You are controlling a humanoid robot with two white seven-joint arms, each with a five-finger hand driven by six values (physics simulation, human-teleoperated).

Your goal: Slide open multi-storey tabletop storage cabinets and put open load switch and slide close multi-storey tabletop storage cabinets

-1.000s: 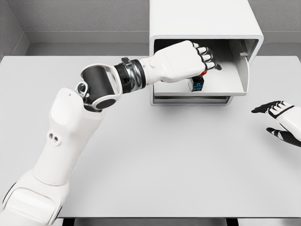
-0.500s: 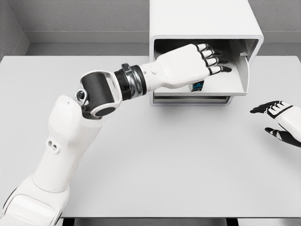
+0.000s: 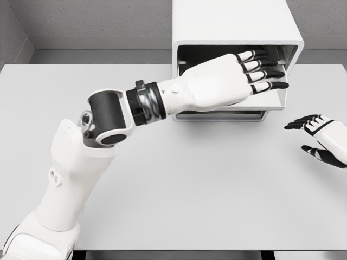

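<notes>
The white storage cabinet [image 3: 234,24] stands at the table's back, right of the middle. Its upper drawer [image 3: 275,101] is slid out toward me. My left hand [image 3: 262,70] lies flat over the drawer, fingers spread and pointing right, holding nothing. Its palm covers the drawer's inside, so the load switch is hidden from view. My right hand [image 3: 319,138] hovers low over the table at the right edge, open and empty.
The grey table [image 3: 190,179] stretches in front of the cabinet. A second, lower drawer front [image 3: 217,116] sits shut under the open one. My left forearm crosses the table's left half toward the cabinet.
The left hand let go of the load switch in the drawer, opened its fingers and moved up and right over the drawer. The switch went out of sight under the palm.
</notes>
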